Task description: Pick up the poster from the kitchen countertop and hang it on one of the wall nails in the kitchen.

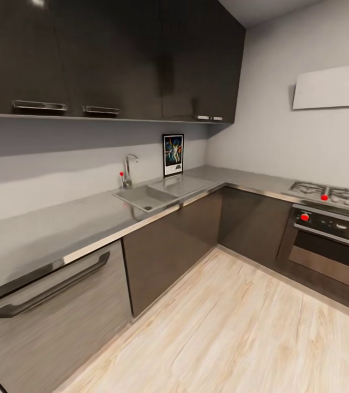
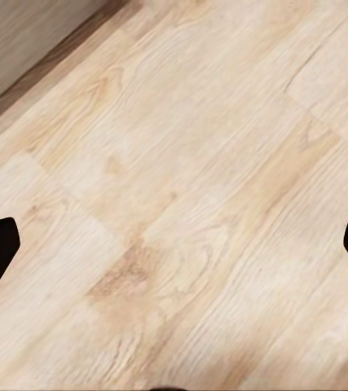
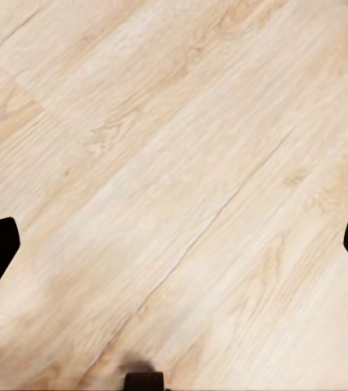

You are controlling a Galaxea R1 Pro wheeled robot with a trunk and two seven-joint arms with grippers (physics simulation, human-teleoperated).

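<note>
The poster (image 1: 173, 155) stands upright on the grey worktop (image 1: 60, 226), at the back against the pale wall, just behind the sink (image 1: 161, 194) and toward 1 o'clock of it. The tap (image 1: 127, 170) is at about 9 o'clock of the poster, a little apart from it. The worktop is L-shaped: it runs along the wall under the dark upper cabinets (image 1: 109, 57) and then turns at the corner toward the gas hob (image 1: 330, 195) and the oven (image 1: 332, 245), which are at 3 o'clock in the head view. A pale wooden floor (image 1: 234, 327) lies in front of the cabinets.

The left gripper (image 2: 174, 244) hangs over this floor, jaws wide apart, with nothing between them. The right gripper (image 3: 174, 244) also hangs over the floor, its jaws apart and holding nothing.
</note>
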